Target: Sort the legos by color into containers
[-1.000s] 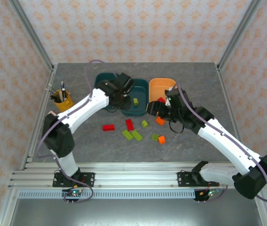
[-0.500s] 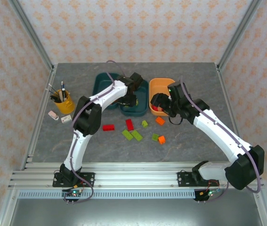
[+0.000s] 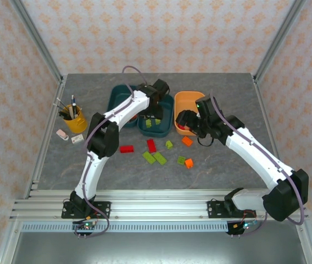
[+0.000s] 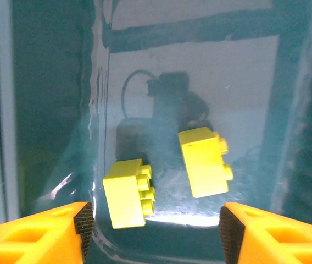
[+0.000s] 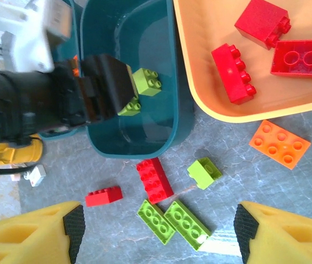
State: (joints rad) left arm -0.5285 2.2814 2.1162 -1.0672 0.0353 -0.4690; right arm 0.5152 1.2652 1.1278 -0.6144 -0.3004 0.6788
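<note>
My left gripper (image 4: 156, 234) hangs open inside the middle dark teal tub (image 4: 46, 110), just above two lime bricks (image 4: 127, 192) (image 4: 204, 161) lying apart on its floor. In the top view the left gripper (image 3: 155, 113) is over this tub (image 3: 168, 125). My right gripper (image 5: 159, 231) is open and empty, seen from above (image 3: 184, 118) at the orange tub's (image 3: 191, 99) left edge. The orange tub (image 5: 200, 55) holds three red bricks (image 5: 233, 66). On the table lie two red bricks (image 5: 155, 180), several lime bricks (image 5: 186, 217) and an orange brick (image 5: 279, 144).
A second dark teal tub (image 3: 120, 99) stands left of the middle one. A yellow cup with pens (image 3: 74, 118) and two small white items (image 3: 62, 133) sit at the far left. Another orange brick (image 3: 189, 163) lies beside a lime one (image 3: 181, 160).
The left gripper has come down over the middle teal tub, where a second lime brick now lies. The right gripper stayed at the orange tub's edge.
</note>
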